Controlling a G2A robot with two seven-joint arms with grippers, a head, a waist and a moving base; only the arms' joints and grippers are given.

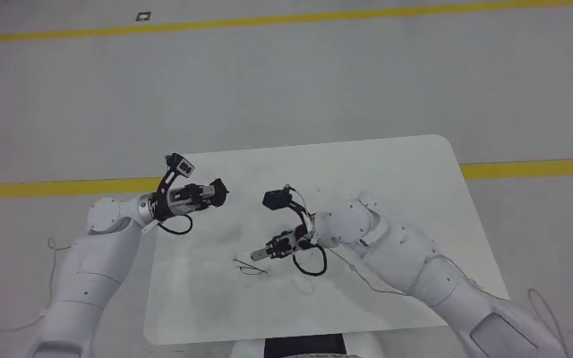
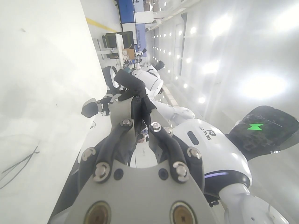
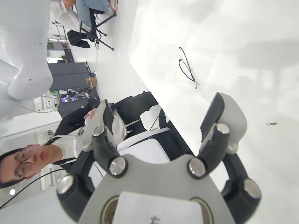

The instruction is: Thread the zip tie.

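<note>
Two thin black zip ties (image 1: 249, 265) lie crossed on the white table (image 1: 403, 179), near its front left part. They also show in the right wrist view as zip ties (image 3: 186, 67) and in the left wrist view as zip ties (image 2: 21, 164). My right gripper (image 1: 258, 255) hovers low just beside them, open, with nothing between its fingers (image 3: 215, 113). My left gripper (image 1: 221, 189) is held above the table's left side, pointing toward the right arm. Its pads (image 2: 139, 108) are pressed together, and I see a black object between them.
The table's front edge (image 3: 149, 87) runs close to the zip ties. A small dark speck (image 3: 272, 124) lies on the tabletop near the right gripper. The right half of the table (image 1: 421, 206) is bare. Yellow lines (image 1: 269, 20) mark the floor beyond.
</note>
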